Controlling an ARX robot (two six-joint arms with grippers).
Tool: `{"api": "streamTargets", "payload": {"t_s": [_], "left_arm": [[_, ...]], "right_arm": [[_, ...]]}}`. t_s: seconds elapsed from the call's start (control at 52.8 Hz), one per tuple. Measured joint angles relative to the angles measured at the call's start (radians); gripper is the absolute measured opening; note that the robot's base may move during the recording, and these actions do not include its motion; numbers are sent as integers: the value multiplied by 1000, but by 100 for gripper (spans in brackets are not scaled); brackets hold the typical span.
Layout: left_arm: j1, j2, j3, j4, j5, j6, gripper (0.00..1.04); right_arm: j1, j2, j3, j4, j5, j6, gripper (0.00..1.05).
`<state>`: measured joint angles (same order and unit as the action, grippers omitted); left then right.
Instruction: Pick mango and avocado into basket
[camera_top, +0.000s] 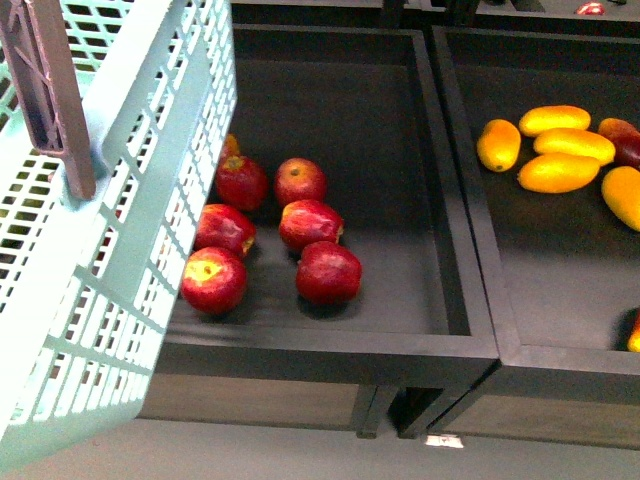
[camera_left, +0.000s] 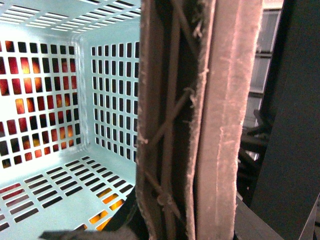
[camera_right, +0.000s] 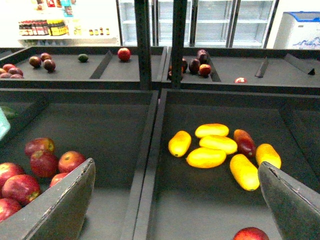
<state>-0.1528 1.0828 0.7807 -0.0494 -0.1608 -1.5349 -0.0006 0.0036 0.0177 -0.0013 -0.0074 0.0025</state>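
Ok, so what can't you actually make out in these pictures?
- Left tool: left wrist view, the brown handle fills the frame; grip unclear.
- Avocado: right wrist view, a small green fruit in a far bin, too small to confirm.
- Front view: the basket hides part of the apples; a fruit is cut off by the right edge.

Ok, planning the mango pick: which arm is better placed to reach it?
Right. The right gripper is open, empty and facing the mangoes in their bin. The left wrist camera sits against the basket handle, so that arm seems busy.
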Motion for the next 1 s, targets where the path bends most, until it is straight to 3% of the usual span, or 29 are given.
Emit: {"api": "streamTargets", "payload": {"t_s": [0.417, 0.493, 0.55, 0.644, 0.796, 1.004], "left_arm": [[-3, 1, 4, -17, 27, 22, 16], [5, 71, 102, -197, 126, 217, 16], [-5, 161, 164, -196, 172, 356, 16], [-31, 288, 243, -177, 167, 461, 16], [-80, 483, 431, -145, 178, 510, 16], [-229, 653, 683, -185, 312, 572, 16]], "right_arm": [[0, 0, 0, 0, 3, 0, 96], [0, 0, 0, 0, 7, 0, 96], [0, 0, 0, 0, 7, 0, 96], [0, 0, 0, 0, 7, 0, 96], [0, 0, 0, 0, 7, 0, 96], [0, 0, 0, 0, 7, 0, 96]]}}
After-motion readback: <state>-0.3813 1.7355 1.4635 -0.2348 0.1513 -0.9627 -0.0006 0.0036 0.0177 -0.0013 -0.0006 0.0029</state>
